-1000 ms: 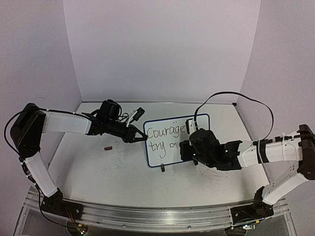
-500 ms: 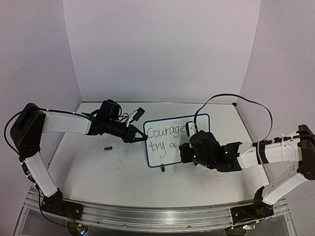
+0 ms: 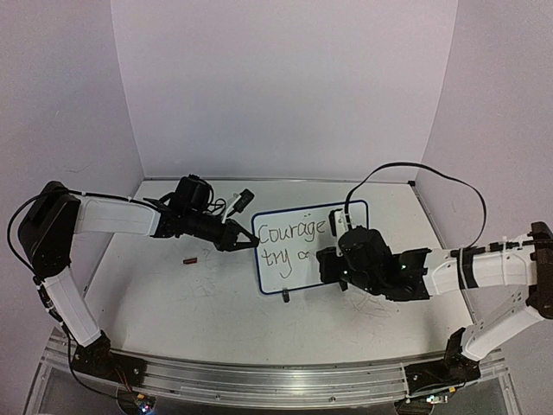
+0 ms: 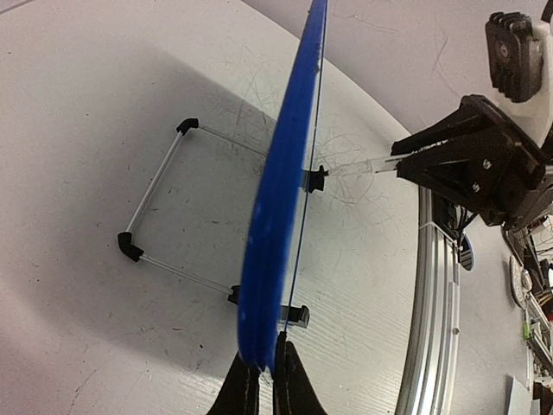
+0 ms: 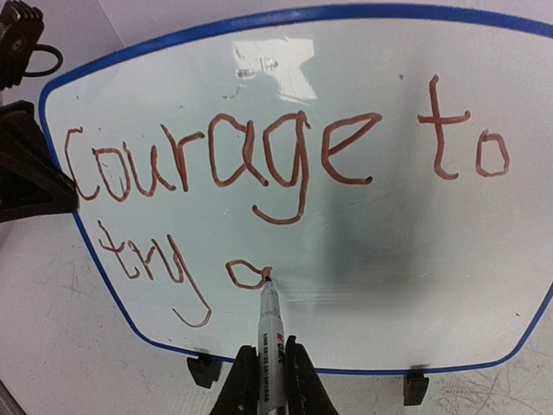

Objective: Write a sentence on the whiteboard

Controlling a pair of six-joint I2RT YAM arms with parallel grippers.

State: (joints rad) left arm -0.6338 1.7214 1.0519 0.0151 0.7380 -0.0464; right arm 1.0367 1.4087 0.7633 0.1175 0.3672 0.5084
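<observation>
Over the right part of the whiteboard [image 3: 285,275], in the top view, the right arm's black wrist hides part of the frame and the end of the upper written line. From the left wrist the board shows only edge-on, its face unreadable, with a wire stand [image 4: 155,216] behind it. A small dark-red piece [image 3: 191,259] on the table [image 3: 216,303] left of the board is too small to identify. Up close, the sentence [image 5: 302,164] reads "Courage to" above "try" and one closed loop; the board's right edge is cut off there. Bare white runs right of that loop towards the blue frame. The left gripper [image 4: 266,359], reaching in from the board's left, is pinched onto its left edge. The right gripper [image 5: 270,354], low in front of the board, is clamped around a marker [image 5: 270,320] whose tip touches the loop
</observation>
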